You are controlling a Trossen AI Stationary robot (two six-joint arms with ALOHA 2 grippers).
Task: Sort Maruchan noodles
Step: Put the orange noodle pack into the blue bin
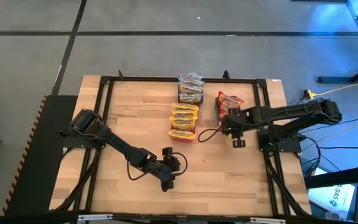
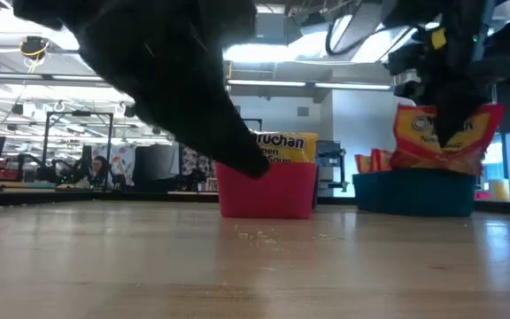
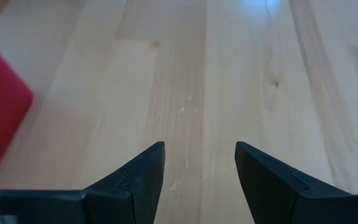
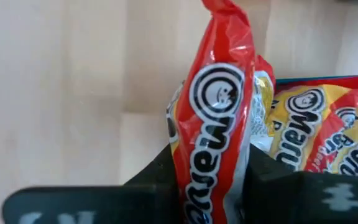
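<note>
Pale wooden bench [image 1: 229,180] fills the frame's centre. Right hand [image 4: 213,186] pinches a red Maruchan packet [image 4: 219,118] upright over the teal bin [image 2: 414,192], right of centre; lower it squarely before releasing. Left hand [image 3: 199,180] hovers wide apart, empty, lower centre.

A red bin [image 2: 268,190] and a teal bin [image 2: 414,193] stand on the wooden table [image 1: 229,174].

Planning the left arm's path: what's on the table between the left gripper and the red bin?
Nothing: high view shows bare wood between the left gripper and the red bin.
</note>
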